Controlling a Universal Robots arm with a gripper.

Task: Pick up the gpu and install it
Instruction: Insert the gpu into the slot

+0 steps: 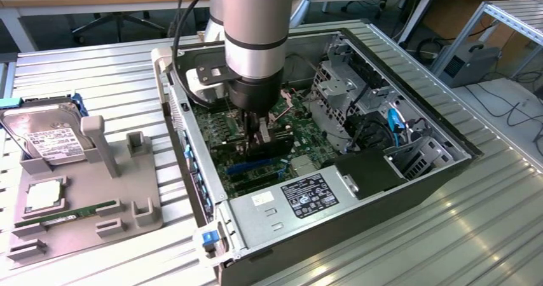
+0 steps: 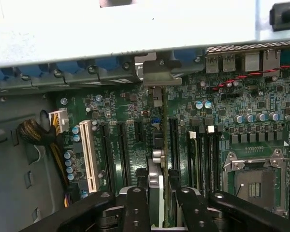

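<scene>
The gpu stands on edge between my two black fingers, and my gripper is shut on it. The card runs along a motherboard slot, with its silvery bracket end at the case's rear wall. Whether it is seated in the slot I cannot tell. In the exterior view my gripper reaches down into the open computer case, with the dark gpu under it, just above the green motherboard.
A grey fixture at the exterior view's left carries a hard drive, a green memory stick and a processor. Inside the case are the power supply, drive cages, a white slot and the processor socket.
</scene>
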